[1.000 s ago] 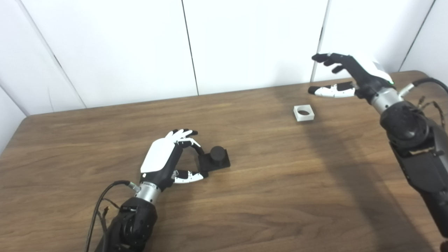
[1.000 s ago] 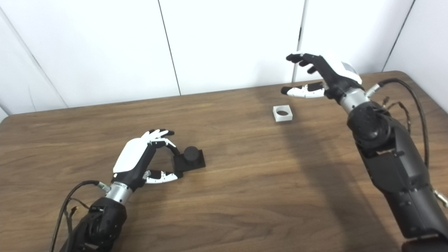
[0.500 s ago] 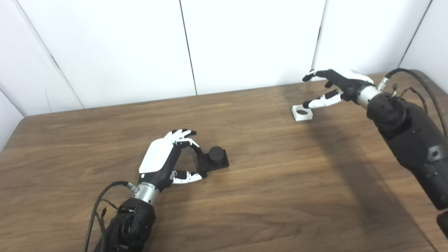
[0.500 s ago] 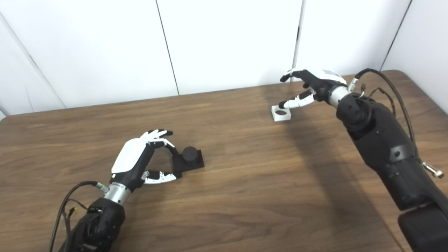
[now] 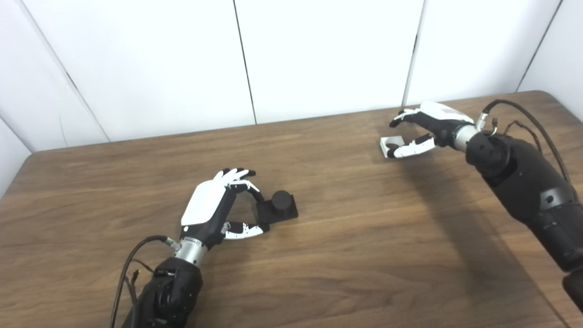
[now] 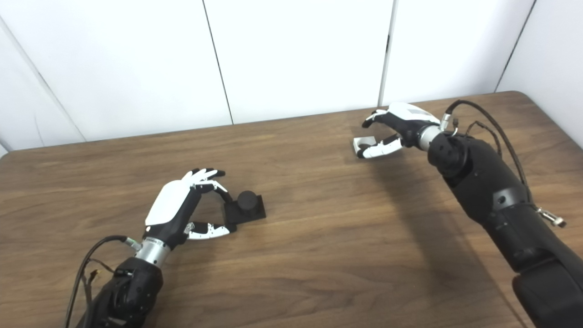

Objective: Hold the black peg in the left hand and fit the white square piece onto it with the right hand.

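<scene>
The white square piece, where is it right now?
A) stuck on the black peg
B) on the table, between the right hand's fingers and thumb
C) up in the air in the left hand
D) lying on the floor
B: the white square piece sits on the table with the right hand curled around it, far from the black peg.

The right hand (image 5: 426,127) has dropped around the white square piece (image 5: 387,145)
</scene>
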Action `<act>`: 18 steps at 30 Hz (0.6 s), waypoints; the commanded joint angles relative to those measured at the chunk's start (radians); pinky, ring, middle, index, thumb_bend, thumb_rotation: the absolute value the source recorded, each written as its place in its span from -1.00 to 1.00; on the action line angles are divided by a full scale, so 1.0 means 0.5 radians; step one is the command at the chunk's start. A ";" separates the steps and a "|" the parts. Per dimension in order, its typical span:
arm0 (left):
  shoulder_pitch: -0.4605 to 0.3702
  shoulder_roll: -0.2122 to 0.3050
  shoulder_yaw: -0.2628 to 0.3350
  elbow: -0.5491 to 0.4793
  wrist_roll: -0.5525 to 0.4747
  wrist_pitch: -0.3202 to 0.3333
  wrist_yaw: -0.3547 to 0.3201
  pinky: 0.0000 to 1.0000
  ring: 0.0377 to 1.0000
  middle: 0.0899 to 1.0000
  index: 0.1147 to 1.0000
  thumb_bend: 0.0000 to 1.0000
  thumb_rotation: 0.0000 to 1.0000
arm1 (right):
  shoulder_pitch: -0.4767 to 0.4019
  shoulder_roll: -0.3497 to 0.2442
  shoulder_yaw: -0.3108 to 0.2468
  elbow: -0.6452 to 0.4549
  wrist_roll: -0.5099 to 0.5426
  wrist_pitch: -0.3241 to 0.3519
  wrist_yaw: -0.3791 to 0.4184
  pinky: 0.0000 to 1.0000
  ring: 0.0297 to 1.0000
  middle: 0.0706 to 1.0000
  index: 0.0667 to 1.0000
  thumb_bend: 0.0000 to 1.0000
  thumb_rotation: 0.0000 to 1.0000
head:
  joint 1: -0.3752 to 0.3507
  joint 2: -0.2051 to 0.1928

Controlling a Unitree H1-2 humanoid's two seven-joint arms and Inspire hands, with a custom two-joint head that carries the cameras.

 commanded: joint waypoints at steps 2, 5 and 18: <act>-0.027 0.046 0.023 0.013 0.033 0.034 0.003 0.92 0.83 0.71 -0.16 0.04 -0.84 | -0.100 -0.028 -0.015 -0.026 -0.016 0.023 0.012 1.00 1.00 0.96 0.69 0.56 0.23 | 0.001 -0.001; -0.024 0.047 0.023 0.003 0.033 0.044 -0.008 0.92 0.83 0.71 -0.16 0.04 -0.84 | -0.091 -0.021 -0.008 -0.005 -0.024 0.010 0.005 1.00 1.00 0.96 0.69 0.59 0.21 | 0.002 0.000; -0.009 0.054 0.021 -0.032 0.039 0.057 -0.022 0.93 0.84 0.71 -0.15 0.03 -0.84 | -0.059 0.006 -0.012 0.082 -0.003 -0.057 -0.048 1.00 1.00 0.94 0.62 0.71 -0.22 | 0.014 0.012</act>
